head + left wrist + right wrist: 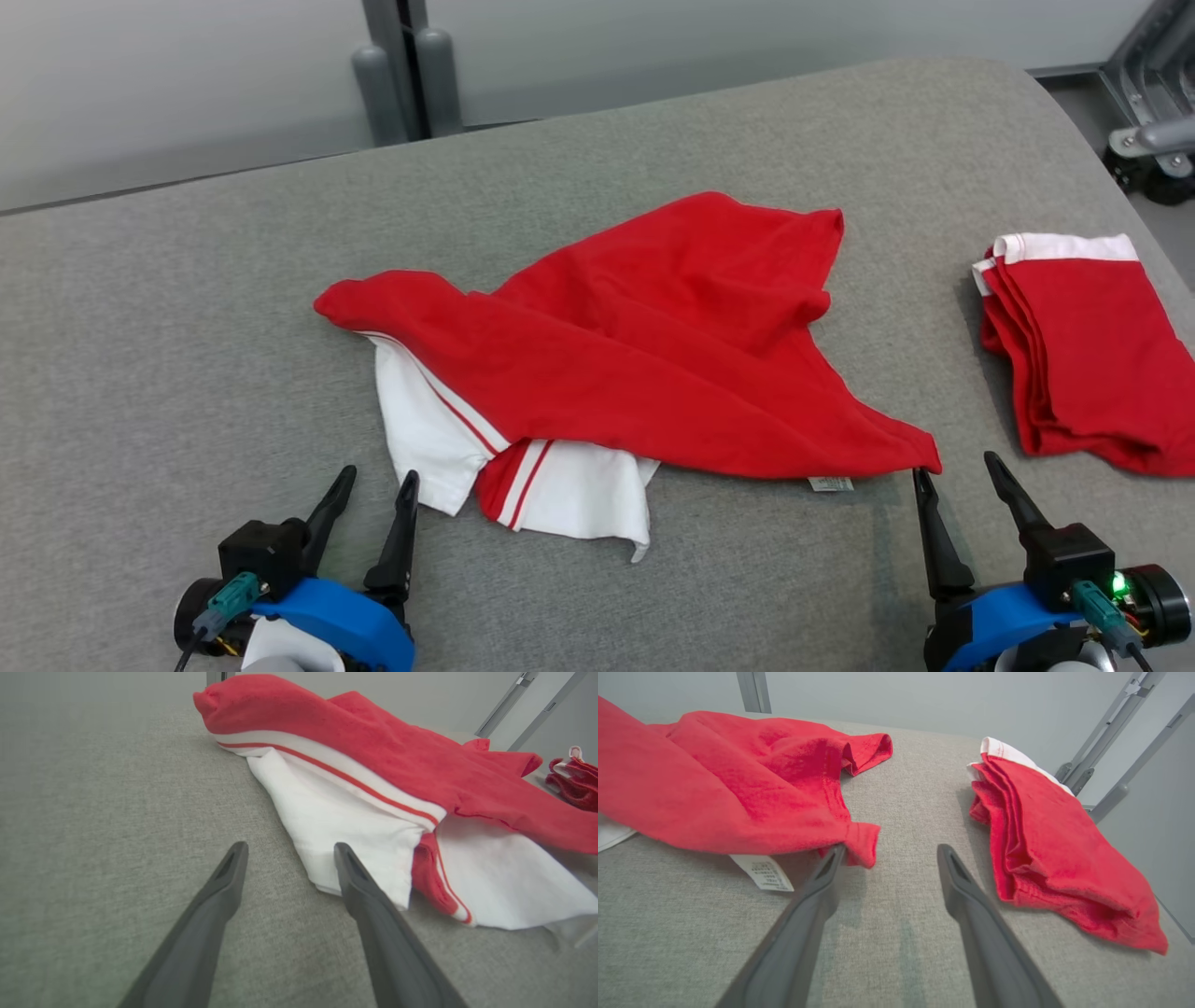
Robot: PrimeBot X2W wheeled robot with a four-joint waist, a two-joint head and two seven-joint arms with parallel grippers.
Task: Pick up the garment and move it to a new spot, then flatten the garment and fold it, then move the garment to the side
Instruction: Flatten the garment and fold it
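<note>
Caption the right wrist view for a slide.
Open right gripper poised at a corner of the crumpled red garment, care label showing, a folded red garment alongside on the grey surface.

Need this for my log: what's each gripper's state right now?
Left gripper: open, empty, beside the white part of the garment.
Right gripper: open, empty, by its red corner.

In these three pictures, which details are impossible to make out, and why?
Print on the small white care label: too small in head view, blurred in right wrist view.
Crumpled red-and-white cloth garment: full shape hidden by its own folds.
Folded red garment with white band: cut off by head view's right edge.
Right gripper: contact with the garment's corner unclear.
</note>
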